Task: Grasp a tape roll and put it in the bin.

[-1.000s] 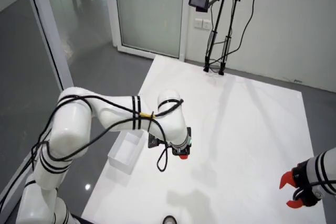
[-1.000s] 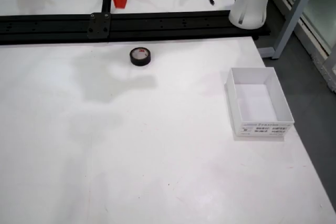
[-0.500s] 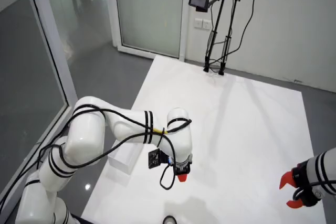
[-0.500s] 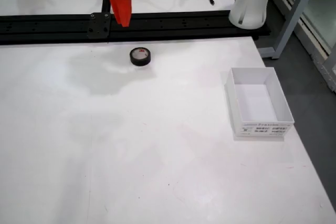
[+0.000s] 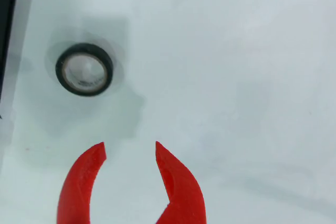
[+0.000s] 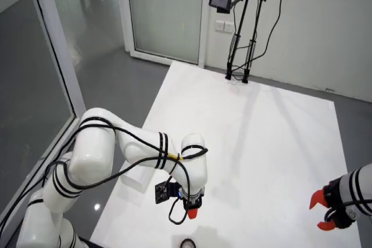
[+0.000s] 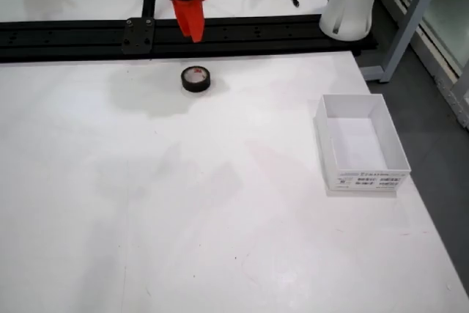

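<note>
Now nearer, gripper point(image 7: 193, 28) moved right, above tape roll point(image 7: 196, 78), jaws apart

White table point(image 7: 183, 218): black tape roll point(image 7: 196, 78), white bin point(image 7: 360, 143) well apart.

1 tape roll point(image 7: 196, 78), 1 white bin point(image 7: 361, 144), 2 arms, 1 cam stand point(image 6: 241, 27).

**Working arm bent low, red jaws parted and empty**

In the room view, the white working arm point(image 6: 116, 158) folds at the elbow and reaches to 6 o'clock, wrist turned down. Its gripper point(image 6: 191, 214) points toward 6 o'clock. In the view that rides on the gripper, the two red fingers point(image 5: 181, 184) curve up from 6 o'clock, tips apart, nothing between them. A second arm's red gripper point(image 6: 323, 211) sits at 4 o'clock.
</note>
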`<control>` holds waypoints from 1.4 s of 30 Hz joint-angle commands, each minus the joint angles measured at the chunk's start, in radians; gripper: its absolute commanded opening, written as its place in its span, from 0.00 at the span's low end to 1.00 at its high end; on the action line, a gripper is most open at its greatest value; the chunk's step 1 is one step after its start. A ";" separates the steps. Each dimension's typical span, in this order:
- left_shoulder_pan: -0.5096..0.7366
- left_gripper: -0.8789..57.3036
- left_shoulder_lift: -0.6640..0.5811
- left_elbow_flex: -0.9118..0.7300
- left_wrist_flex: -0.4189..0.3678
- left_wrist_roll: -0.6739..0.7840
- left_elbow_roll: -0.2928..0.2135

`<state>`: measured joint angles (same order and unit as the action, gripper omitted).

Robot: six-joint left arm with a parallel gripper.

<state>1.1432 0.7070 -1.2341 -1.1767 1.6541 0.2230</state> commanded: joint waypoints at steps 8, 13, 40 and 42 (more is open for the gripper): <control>0.046 0.39 0.129 -0.079 0.126 0.061 -0.054; 0.047 0.39 0.157 -0.079 0.138 0.062 -0.054; 0.032 0.38 0.258 -0.079 0.224 0.075 -0.034; 0.027 0.38 0.261 -0.079 0.227 0.075 -0.030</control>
<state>1.1883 0.9204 -1.3122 -0.9896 1.7226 0.1723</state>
